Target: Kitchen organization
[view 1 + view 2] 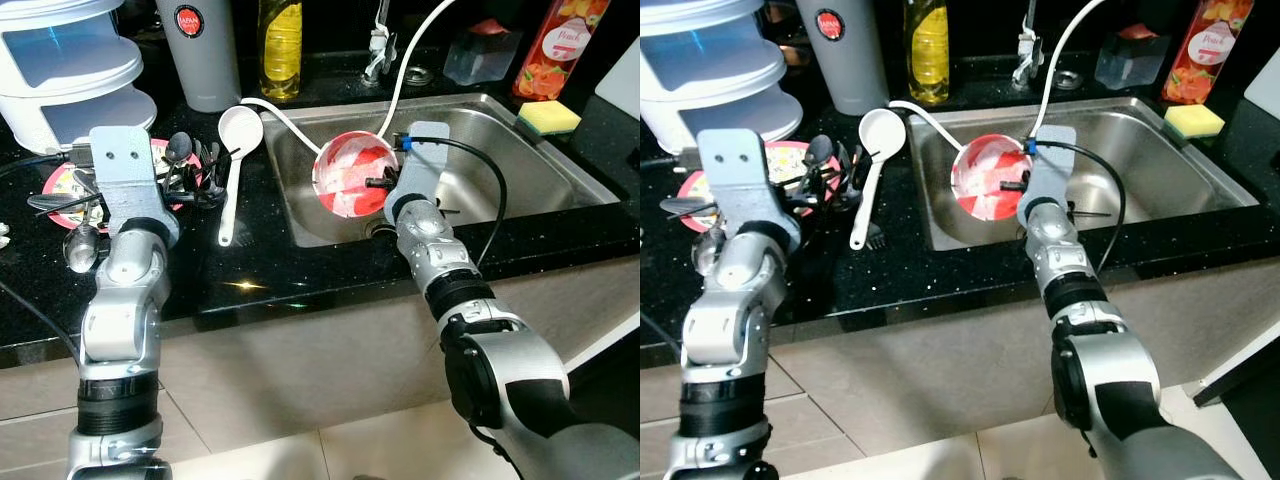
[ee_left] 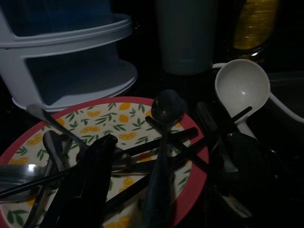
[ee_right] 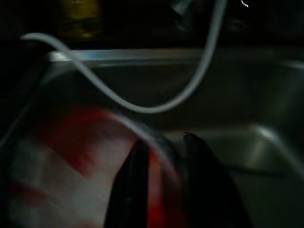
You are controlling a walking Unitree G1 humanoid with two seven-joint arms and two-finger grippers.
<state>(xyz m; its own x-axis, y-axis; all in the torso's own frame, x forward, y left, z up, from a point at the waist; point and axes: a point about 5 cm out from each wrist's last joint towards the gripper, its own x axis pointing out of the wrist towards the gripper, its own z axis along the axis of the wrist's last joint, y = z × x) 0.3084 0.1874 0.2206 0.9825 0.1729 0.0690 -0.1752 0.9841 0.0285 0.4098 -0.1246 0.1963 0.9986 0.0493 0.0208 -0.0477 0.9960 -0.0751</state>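
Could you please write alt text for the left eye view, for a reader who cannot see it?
The right tool holds a red and white bowl by its rim above the steel sink. The left tool reaches over a plate piled with dark utensils, beside a white ladle.

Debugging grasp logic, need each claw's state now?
Left claw: over the plate of cutlery, state cannot be told.
Right claw: closed on the red bowl rim.

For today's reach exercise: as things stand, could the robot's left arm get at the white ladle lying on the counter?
Probably yes. The left gripper hovers over the plate of cutlery, and the white ladle lies just beyond with the tip of a dark chopstick across it.
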